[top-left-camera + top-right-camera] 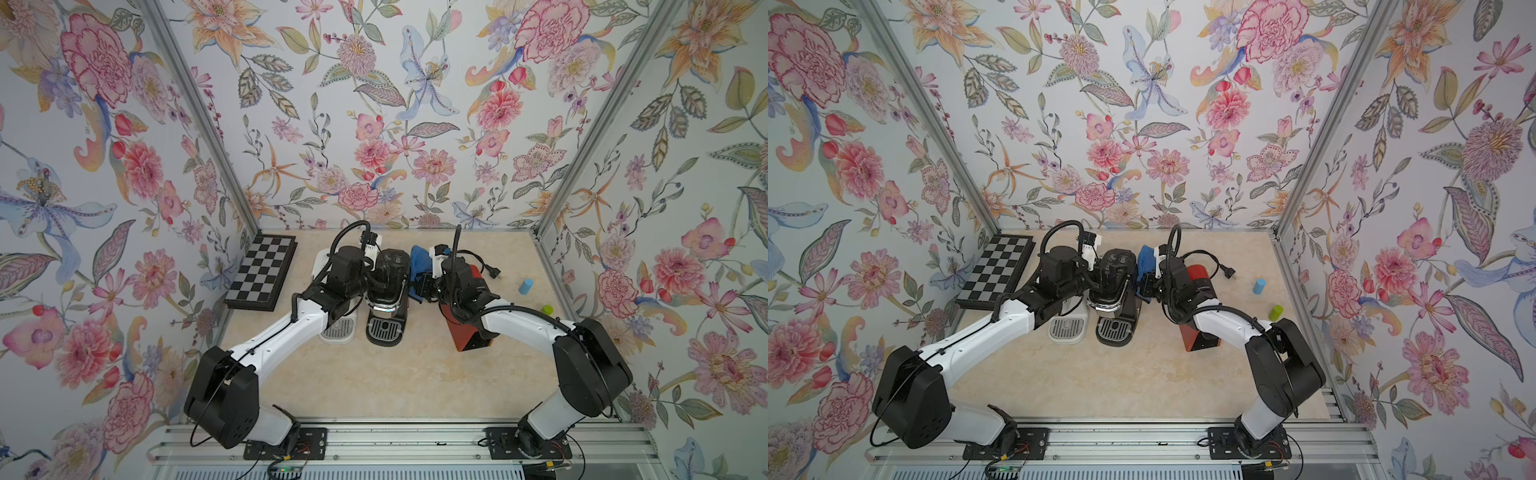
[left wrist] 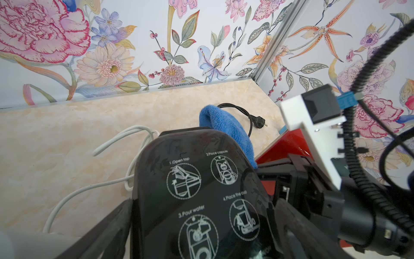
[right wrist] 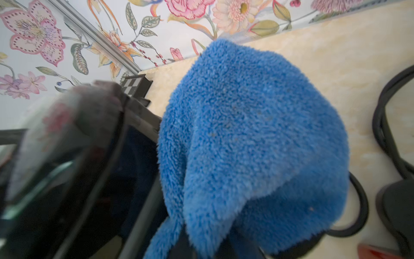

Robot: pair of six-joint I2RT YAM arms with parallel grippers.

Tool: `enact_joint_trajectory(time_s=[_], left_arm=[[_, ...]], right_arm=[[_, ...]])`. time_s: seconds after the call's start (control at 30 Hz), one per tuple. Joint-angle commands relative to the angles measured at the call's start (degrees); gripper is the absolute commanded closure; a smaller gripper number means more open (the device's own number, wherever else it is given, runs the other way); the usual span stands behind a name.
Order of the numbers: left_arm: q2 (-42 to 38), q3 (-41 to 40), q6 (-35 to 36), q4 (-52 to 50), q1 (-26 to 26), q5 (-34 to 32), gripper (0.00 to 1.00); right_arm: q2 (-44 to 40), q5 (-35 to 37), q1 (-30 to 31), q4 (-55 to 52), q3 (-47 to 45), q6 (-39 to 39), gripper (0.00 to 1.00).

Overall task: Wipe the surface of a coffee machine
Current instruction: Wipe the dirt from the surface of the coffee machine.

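Straddling the black coffee machine (image 1: pixel 390 266) at mid-table, the left gripper (image 2: pixel 201 215) has its jaws spread wide, one finger on each side of the lid. White print on that glossy lid reads "1.Open top", "2.Place capsule", "3.Pour water" and "4.Place the cup", each above a round diagram. The right gripper (image 1: pixel 419 287) is pressed together, pinching a fluffy blue cloth (image 3: pixel 257 134) that hangs against the machine's right flank. A white coffee machine (image 1: pixel 338 330) stands just left, a red one (image 1: pixel 469 343) right.
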Motion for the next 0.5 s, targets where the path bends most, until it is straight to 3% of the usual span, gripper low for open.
enact_joint_trajectory(time_s=[0.0, 0.47], left_arm=[[1.6, 0.8, 1.1, -2.1, -1.5, 1.9, 0.01], [0.3, 1.6, 0.4, -5.1, -1.8, -1.3, 0.01]], right_arm=[[1.2, -2.7, 3.7, 1.1, -3.5, 1.7, 1.0], [0.1, -1.9, 12.4, 8.2, -12.2, 8.7, 1.0]])
